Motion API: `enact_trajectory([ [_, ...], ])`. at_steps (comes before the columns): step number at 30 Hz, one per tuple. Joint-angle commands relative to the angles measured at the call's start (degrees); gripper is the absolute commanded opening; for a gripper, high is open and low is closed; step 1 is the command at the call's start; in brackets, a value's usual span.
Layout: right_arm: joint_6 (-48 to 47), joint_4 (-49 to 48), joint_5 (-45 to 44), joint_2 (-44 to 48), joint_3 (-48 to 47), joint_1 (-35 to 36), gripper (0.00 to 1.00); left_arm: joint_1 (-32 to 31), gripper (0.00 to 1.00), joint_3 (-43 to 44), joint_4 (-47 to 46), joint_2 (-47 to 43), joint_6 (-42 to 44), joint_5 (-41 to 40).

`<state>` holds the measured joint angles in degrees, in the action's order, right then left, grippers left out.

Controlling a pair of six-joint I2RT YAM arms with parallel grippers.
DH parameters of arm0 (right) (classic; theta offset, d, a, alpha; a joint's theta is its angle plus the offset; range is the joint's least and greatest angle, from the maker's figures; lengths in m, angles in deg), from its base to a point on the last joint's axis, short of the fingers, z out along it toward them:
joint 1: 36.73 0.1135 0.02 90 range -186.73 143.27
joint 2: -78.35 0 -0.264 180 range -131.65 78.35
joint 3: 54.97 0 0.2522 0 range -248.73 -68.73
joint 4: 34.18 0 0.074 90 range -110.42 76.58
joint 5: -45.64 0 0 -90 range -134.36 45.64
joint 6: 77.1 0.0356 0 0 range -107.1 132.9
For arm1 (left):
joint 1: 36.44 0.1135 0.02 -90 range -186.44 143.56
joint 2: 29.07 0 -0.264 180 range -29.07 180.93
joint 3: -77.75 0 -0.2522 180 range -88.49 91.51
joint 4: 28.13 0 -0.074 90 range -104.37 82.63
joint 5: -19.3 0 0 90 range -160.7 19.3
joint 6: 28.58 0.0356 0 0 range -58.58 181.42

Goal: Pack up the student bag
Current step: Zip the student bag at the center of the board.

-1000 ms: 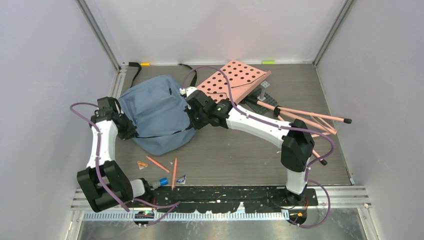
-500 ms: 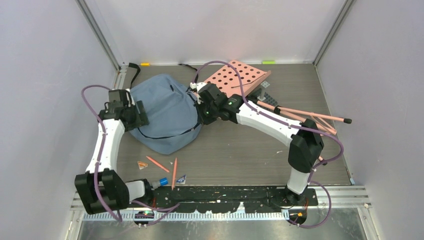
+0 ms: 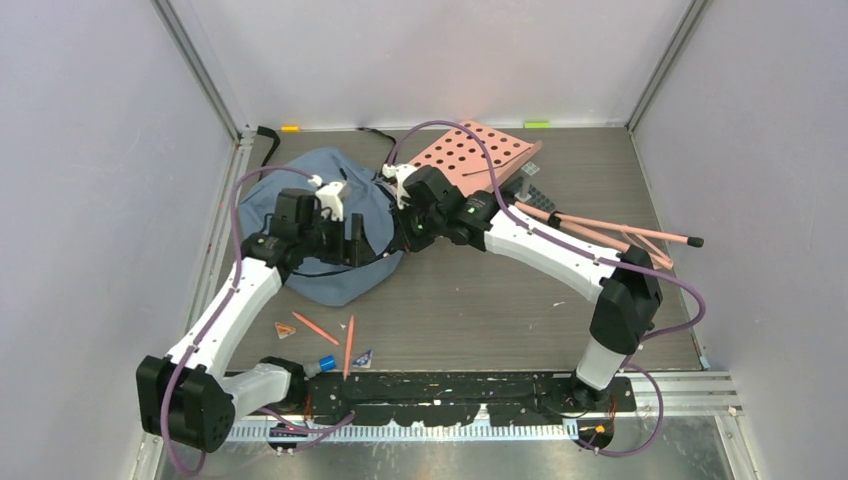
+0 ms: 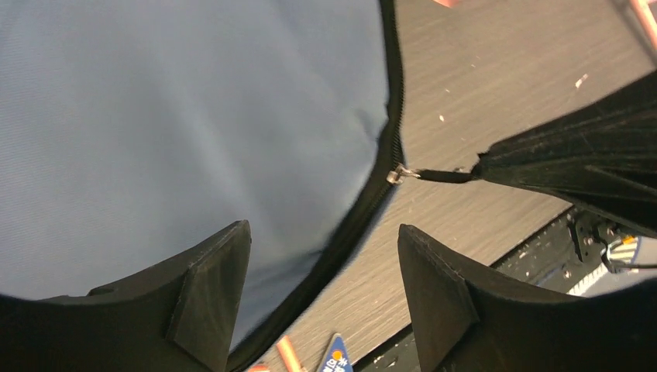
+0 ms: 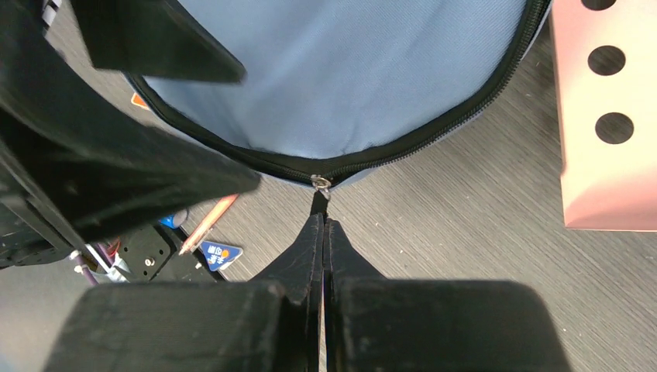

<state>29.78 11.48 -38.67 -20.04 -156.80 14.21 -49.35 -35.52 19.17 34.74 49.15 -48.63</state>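
Right hand [image 5: 324, 225] pinches zipper pull [image 5: 318, 198] of student bag [image 5: 349, 70]; left hand [image 4: 321, 244] spread.

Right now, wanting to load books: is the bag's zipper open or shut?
Shut where visible: the zipper shows no gap, and the right fingers pinch its pull.

I count one backpack [image 3: 262, 195], one pink board [image 3: 470, 155] with holes, two pencils [image 3: 315, 328] and two small triangular cards [image 3: 286, 329]. I can't count the tangled pink rods [image 3: 610, 226] exactly.
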Motion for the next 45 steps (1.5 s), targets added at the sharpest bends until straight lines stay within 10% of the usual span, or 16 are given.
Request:
enact_trajectory([
  [1,0.95,-2.17,-0.80,6.07,-0.13,-0.14,0.01,-4.83,0.72,-1.70,-7.22,-0.48,-1.70,0.28],
  [10,1.83,-2.53,-1.60,5.13,-0.52,-0.14,0.01,-9.86,0.69,-5.13,-8.45,0.36,-0.61,-5.53],
  [15,2.04,-2.10,-6.21,4.24,-1.71,-0.14,0.01,-13.42,0.21,-5.08,-5.72,1.41,0.26,-10.88],
  [20,1.02,0.47,-18.38,2.54,-3.82,-0.14,0.01,-15.50,0.00,-6.31,-4.83,-0.22,0.08,-14.55],
  [45,-8.96,-4.35,-35.99,-9.31,-15.69,-2.49,0.00,-17.93,0.00,-3.00,10.44,0.49,-9.64,-21.58],
])
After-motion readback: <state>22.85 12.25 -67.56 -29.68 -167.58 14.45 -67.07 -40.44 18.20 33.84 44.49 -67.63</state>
